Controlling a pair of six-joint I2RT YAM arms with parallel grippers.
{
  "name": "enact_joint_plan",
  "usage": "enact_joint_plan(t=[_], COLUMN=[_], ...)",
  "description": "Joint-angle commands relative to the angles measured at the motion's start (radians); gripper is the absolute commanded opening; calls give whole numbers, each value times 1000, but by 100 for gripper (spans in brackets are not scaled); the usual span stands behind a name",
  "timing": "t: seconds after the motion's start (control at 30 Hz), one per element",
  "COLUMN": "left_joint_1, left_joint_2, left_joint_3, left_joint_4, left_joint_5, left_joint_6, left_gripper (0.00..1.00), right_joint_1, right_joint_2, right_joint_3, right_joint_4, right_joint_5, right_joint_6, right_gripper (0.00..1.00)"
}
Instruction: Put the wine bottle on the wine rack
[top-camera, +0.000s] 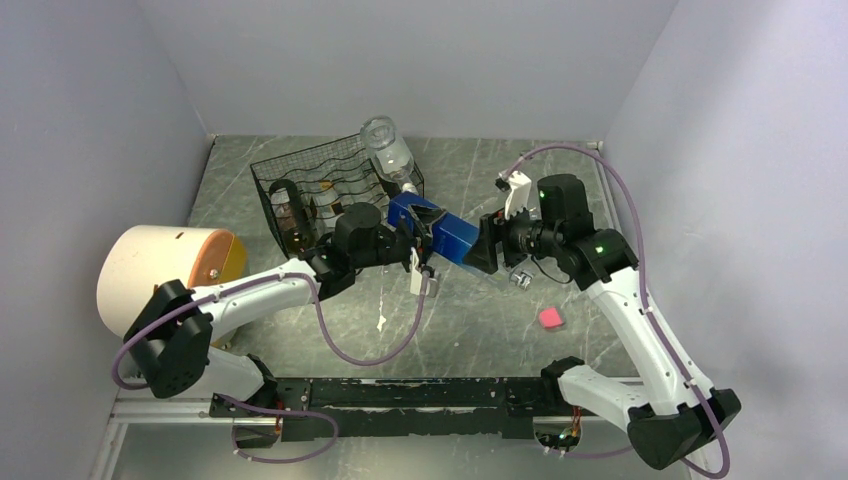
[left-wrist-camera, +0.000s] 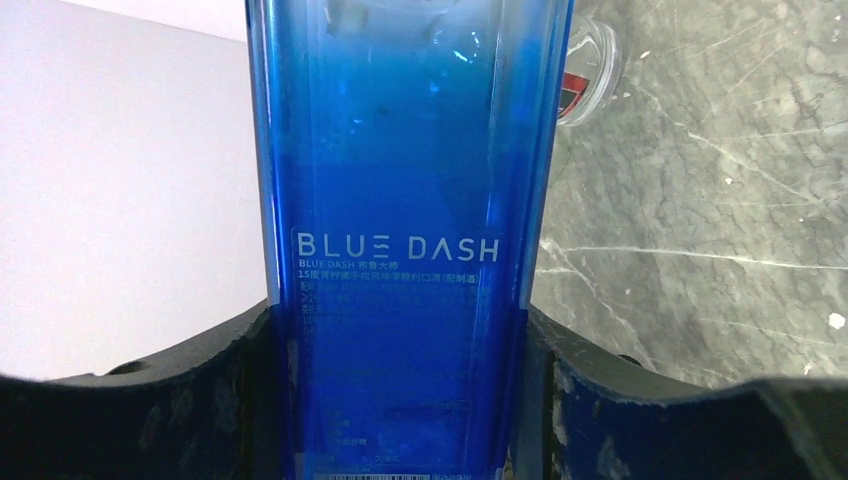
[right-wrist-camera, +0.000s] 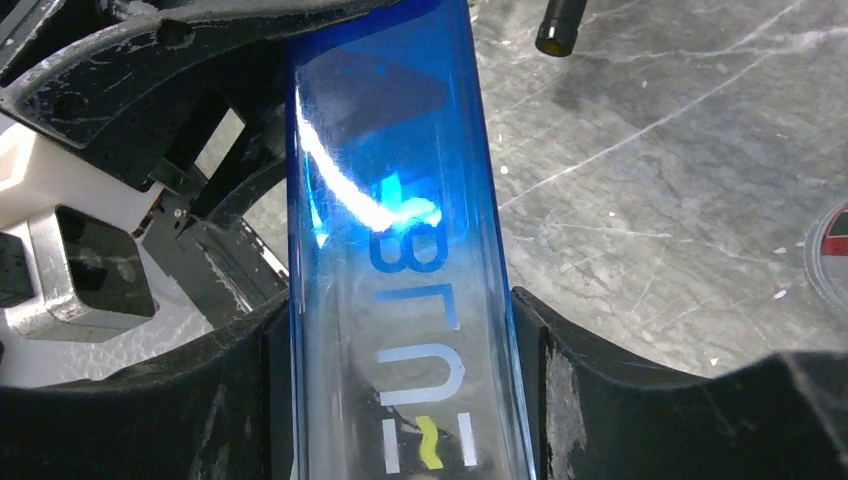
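Observation:
The wine bottle (top-camera: 443, 232) is square, blue and marked "BLUE DASH". It hangs level above the table just right of the wine rack (top-camera: 318, 185), a black wire-mesh rack. My left gripper (top-camera: 412, 243) is shut on the bottle's left part, and my right gripper (top-camera: 488, 245) is shut on its right end. In the left wrist view the bottle (left-wrist-camera: 400, 200) fills the gap between the dark fingers (left-wrist-camera: 225, 370) of the gripper (left-wrist-camera: 395, 350). In the right wrist view the bottle (right-wrist-camera: 395, 250) sits clamped in the gripper (right-wrist-camera: 400, 345).
A clear bottle (top-camera: 388, 150) lies on top of the rack and a dark bottle (top-camera: 290, 215) lies in its lower row. A white and orange cylinder (top-camera: 150, 275) stands at the left. A pink block (top-camera: 550, 318) and a small round cap (top-camera: 520, 280) lie on the right.

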Motion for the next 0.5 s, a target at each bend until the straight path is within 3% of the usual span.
enact_joint_plan(t=[0.0,0.13,0.27,0.47], left_joint_1=[-3,-2,2,17], left_joint_2=[-34,-28,-27,-25], left_joint_3=[98,103,80,81], left_joint_4=[205,187,214,228], left_joint_5=[49,27,1,-1], left_joint_6=[-36,-55,-56,-65], left_gripper=[7,7,7,7], right_joint_1=[16,22,22,24], right_joint_2=[-2,-20,-32,-56], right_joint_3=[-9,4,19,20], right_joint_4=[-16,-6,-35,-82], right_joint_5=[34,56,58,94], right_joint_6=[-10,2,-8,-11], right_gripper=[59,49,70,76])
